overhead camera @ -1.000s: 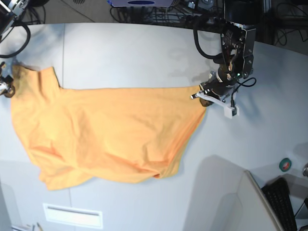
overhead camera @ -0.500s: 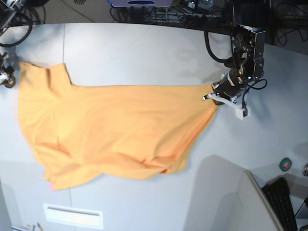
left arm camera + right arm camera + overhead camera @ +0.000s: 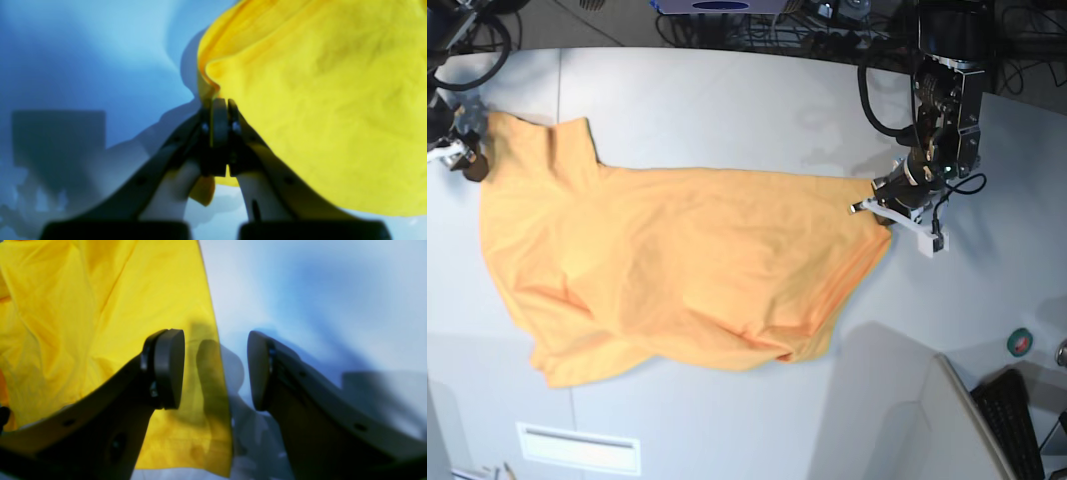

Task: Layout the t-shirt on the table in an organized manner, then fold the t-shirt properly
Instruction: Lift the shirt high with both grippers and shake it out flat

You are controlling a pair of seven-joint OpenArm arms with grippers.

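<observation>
— Shifted rightward, hasn't it, compared with a second ago?

— Yes. The t-shirt [image 3: 677, 270] has slid toward the right of the base view, and its far-left corner now sits higher on the table [image 3: 727, 100].

— Starting at the left, then?

— The right gripper [image 3: 462, 160] is at that left corner. In its wrist view the two pads [image 3: 168, 368] stand well apart, released, one over the cloth, the other over bare tabletop, straddling the shirt's straight edge.

— And the middle?

— The shirt lies spread but rumpled, its lower hem folded under near the front.

— The right end?

— The left gripper [image 3: 879, 197] is clenched on the shirt's right corner; its wrist view shows fabric pinched between the closed fingertips [image 3: 218, 110].
</observation>
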